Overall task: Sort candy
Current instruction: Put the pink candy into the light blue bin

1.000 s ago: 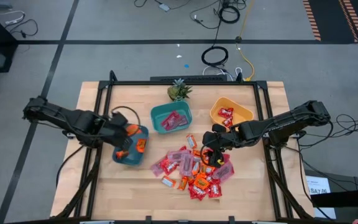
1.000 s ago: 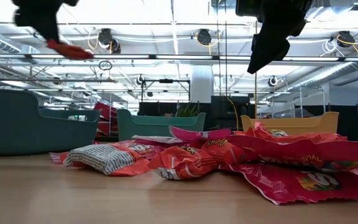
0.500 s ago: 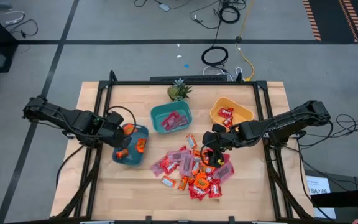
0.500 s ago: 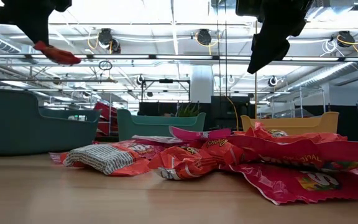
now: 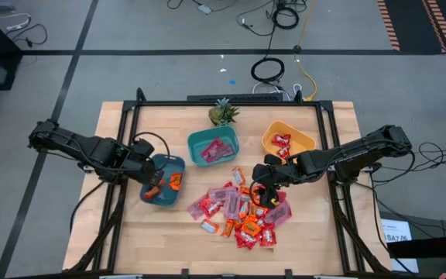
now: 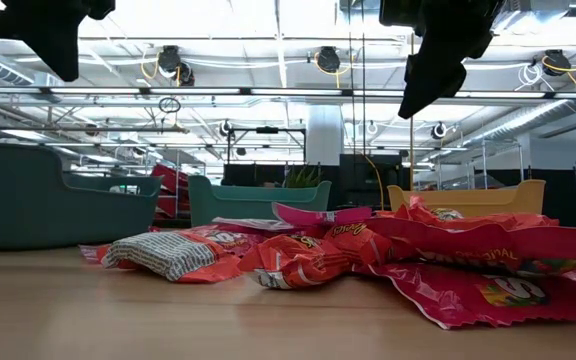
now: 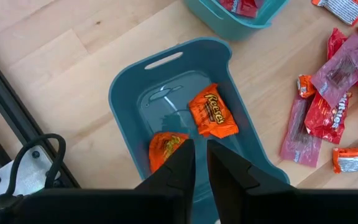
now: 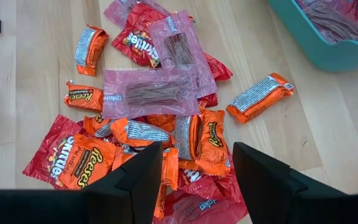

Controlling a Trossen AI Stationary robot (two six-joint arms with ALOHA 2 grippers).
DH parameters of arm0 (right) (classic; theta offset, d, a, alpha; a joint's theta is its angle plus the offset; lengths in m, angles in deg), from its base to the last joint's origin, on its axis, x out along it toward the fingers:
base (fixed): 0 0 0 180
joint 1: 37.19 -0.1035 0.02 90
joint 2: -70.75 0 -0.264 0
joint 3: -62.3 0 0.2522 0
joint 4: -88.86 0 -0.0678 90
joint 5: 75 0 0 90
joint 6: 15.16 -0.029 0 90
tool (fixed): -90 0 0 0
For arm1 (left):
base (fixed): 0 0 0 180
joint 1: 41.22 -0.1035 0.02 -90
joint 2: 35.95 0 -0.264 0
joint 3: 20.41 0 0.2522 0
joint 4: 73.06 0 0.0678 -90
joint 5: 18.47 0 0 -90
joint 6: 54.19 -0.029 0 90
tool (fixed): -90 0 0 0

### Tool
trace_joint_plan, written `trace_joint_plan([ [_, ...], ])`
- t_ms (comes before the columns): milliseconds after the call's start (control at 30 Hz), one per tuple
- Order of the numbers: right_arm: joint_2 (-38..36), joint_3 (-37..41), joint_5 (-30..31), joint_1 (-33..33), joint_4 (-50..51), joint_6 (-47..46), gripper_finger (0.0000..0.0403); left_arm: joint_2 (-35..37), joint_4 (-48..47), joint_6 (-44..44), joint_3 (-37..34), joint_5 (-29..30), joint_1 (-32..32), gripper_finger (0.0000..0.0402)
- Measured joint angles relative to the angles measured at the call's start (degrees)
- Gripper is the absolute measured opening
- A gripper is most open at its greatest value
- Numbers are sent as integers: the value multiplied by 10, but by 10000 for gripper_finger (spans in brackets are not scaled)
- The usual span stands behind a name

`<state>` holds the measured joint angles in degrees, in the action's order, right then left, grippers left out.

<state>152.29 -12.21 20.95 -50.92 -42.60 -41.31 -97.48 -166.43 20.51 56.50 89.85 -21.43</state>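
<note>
The left gripper (image 7: 196, 163) hangs over the dark blue bowl (image 7: 124, 93), its two fingers drawn close with only a thin slit between them and nothing pinched there. Directly below it, three orange candies lie on the bowl's floor: one flat and plain to read (image 7: 212, 113), the others (image 7: 164, 148) partly hidden behind the fingertips. From overhead the same bowl (image 5: 170, 162) sits near the table's left edge with all three orange pieces inside.

The right gripper (image 8: 196, 167) hovers above the loose candy pile (image 8: 148, 118), its fingers standing well apart and empty. In the level view it hangs clear of the heap; how high I could not say from that angle.

The pile (image 5: 242, 211) spreads over the middle of the wooden table (image 5: 324, 248), toward the near edge: red packets, orange ones, and pale pink-purple sleeves overlapping each other. A single orange piece (image 8: 260, 97) lies apart from the rest, between the heap and the teal bowl (image 8: 328, 53).

That teal bowl (image 5: 214, 147) stands behind the pile with pink-red wrappers in it. The yellow bowl (image 5: 288, 139) to its right holds a few red ones. A small green pineapple-like plant (image 5: 222, 113) stands just behind the teal bowl, near the table's far edge.
</note>
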Motion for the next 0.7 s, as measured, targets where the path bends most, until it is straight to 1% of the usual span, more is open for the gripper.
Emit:
trace_joint_plan([
  [500,0,0,0,0,0,3,187,-1,19,-2,0,0,0,54],
  [700,0,0,0,0,0,3,187,-1,39,-48,0,0,0,54],
])
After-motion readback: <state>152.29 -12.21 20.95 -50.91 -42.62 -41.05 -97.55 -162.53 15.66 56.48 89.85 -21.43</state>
